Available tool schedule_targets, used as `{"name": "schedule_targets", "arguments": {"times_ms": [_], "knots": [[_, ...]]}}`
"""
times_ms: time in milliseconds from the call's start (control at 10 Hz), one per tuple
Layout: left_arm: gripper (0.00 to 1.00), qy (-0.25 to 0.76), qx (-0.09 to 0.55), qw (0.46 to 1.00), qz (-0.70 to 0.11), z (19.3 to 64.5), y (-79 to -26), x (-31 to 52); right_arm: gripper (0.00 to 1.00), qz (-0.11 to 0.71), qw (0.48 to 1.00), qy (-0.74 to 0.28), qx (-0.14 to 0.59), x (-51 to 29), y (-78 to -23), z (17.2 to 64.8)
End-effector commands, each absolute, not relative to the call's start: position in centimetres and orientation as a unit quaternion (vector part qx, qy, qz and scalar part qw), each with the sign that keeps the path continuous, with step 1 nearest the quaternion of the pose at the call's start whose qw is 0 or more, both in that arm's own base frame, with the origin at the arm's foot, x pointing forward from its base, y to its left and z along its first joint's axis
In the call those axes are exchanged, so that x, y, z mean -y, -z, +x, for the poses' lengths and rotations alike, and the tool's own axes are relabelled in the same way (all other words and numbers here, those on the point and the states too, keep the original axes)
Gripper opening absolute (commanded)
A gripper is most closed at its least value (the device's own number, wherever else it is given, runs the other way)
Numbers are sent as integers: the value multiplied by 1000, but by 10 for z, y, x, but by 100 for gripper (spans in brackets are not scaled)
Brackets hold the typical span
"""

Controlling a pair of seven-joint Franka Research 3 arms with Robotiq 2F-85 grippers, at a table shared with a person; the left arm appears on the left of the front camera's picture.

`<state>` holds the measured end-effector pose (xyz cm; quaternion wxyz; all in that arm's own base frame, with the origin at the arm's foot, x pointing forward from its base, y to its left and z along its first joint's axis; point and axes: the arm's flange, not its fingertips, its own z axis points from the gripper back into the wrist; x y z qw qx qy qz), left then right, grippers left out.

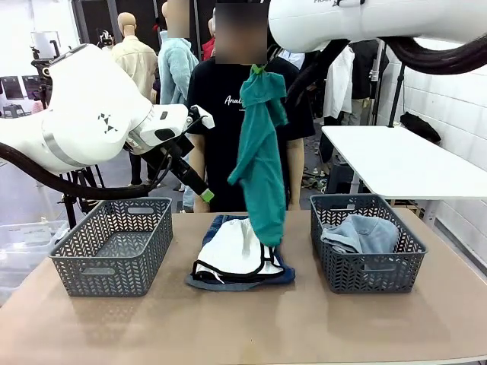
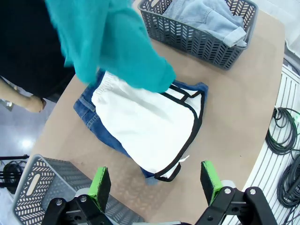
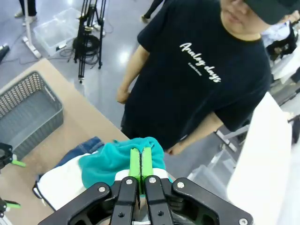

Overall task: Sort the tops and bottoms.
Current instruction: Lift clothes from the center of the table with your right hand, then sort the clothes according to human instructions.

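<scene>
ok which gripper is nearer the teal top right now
Right. The right gripper is shut on the upper end of the teal top, which dangles over the white shorts. The left gripper hangs open to the robot's left of the top, apart from it.

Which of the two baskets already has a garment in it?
The basket on the robot's right: faded grey-blue denim lies inside it. The basket on the robot's left shows only its bare bottom.
</scene>
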<state>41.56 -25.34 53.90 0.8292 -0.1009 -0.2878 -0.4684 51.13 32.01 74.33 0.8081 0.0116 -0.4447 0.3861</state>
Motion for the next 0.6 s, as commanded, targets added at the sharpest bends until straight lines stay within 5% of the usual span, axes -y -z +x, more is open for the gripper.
{"name": "schedule_targets", "arguments": {"times_ms": [0,500], "knots": [[100,471,289,828,-97,415,-540,251,0,18,806,-408,428,-321,-758,521],[100,471,289,828,-97,415,-540,251,0,12,808,-386,445,-320,-743,511]]}}
